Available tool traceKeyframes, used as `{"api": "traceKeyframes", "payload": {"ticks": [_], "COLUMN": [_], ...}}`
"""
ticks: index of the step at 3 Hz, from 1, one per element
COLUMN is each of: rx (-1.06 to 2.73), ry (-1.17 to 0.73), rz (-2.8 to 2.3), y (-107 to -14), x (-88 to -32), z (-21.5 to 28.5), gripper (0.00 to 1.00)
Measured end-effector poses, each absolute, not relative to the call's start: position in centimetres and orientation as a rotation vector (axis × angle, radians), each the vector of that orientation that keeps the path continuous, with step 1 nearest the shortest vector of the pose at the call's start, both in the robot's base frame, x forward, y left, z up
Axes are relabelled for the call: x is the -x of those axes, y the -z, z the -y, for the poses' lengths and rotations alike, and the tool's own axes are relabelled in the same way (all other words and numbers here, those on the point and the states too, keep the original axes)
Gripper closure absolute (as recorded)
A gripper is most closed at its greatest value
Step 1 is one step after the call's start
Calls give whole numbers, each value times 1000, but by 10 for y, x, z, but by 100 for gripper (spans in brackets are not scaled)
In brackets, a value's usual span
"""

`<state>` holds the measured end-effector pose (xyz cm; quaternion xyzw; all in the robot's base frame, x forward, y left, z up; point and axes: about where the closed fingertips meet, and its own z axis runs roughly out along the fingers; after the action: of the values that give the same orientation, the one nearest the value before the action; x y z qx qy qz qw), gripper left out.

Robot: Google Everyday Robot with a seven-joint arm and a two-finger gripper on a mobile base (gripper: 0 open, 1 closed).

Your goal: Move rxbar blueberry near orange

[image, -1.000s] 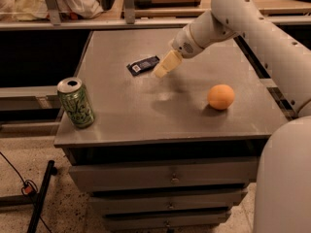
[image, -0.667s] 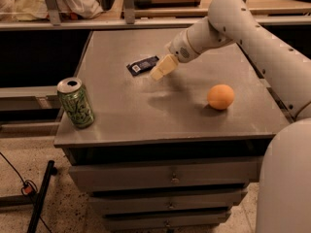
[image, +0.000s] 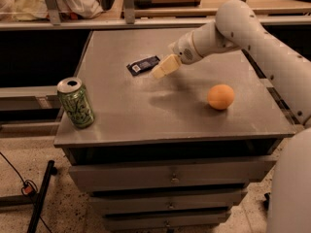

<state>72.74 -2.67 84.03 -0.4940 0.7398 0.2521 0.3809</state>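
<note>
The rxbar blueberry (image: 143, 64) lies flat on the grey cabinet top (image: 160, 110), a dark wrapper with a white label patch toward its left end. The orange (image: 220, 96) sits on the right part of the top, well apart from the bar. My gripper (image: 164, 68) hangs on the white arm coming in from the right, its pale fingers just right of the bar and slightly above the surface, not holding anything that I can see.
A green drink can (image: 76, 103) stands upright near the front left corner. The cabinet has drawers below its front edge. A shelf with clutter runs behind the top. A black pole and cable lie on the floor at left.
The gripper has moved slightly left and down toward the bar. The bar, orange and can have not moved.
</note>
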Motion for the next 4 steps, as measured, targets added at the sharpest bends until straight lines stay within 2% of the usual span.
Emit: {"api": "traceKeyframes", "payload": {"ticks": [2,4], "rx": [1136,1192], "ry": [-660,-626], "rz": [-1880,-1954], "y": [-854,-844], "x": [-737,-751], "z": [29,24], "gripper": [0,0]}}
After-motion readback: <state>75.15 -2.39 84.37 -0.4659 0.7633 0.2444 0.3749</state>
